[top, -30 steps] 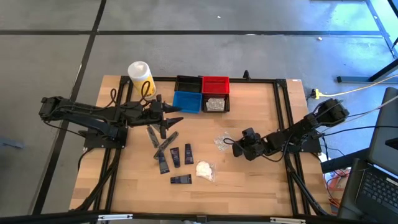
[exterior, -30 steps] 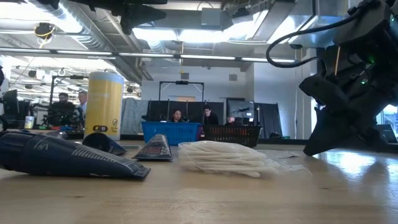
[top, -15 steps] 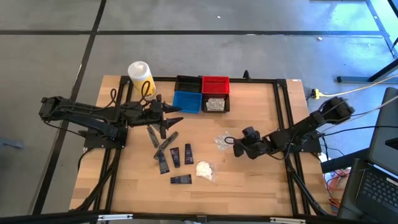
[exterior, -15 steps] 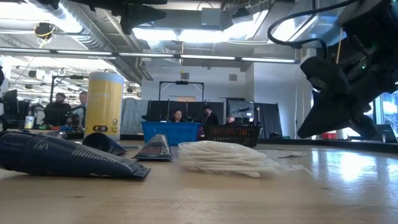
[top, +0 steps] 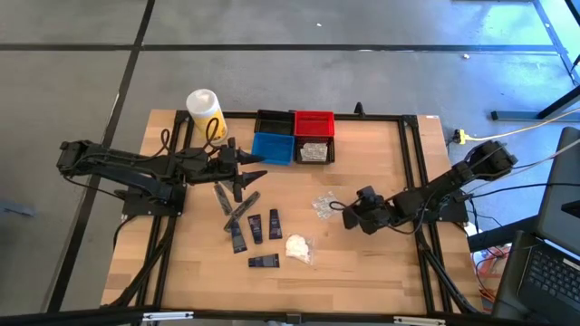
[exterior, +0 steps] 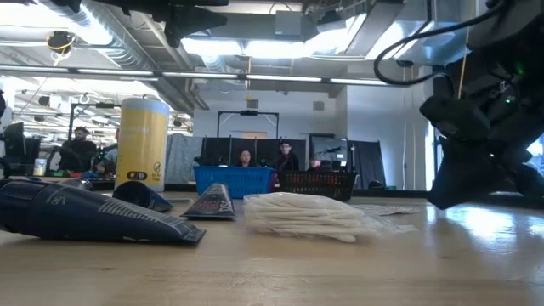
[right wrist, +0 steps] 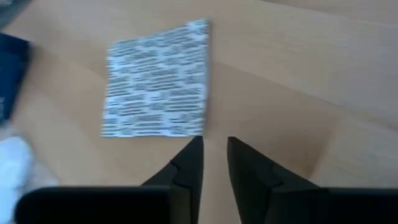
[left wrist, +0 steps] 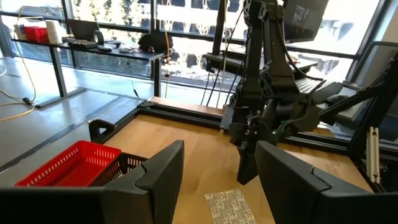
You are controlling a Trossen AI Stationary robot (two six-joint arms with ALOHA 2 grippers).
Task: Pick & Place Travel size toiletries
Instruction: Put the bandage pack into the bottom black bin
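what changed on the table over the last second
The right gripper shifted slightly beside the clear packet, and its jaws parted to a narrow gap, holding nothing. The left gripper, the dark tubes and the white wad stayed put.

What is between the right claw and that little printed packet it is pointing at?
Nothing visible. Only bare wooden table lies between the right gripper and the printed packet; its fingers stand slightly apart, empty, just short of the packet's edge.

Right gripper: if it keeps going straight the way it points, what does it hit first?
Likely the printed packet lying flat just ahead of the right gripper. Its fingers stand slightly apart, empty, aimed near the packet's edge; depth is unclear.
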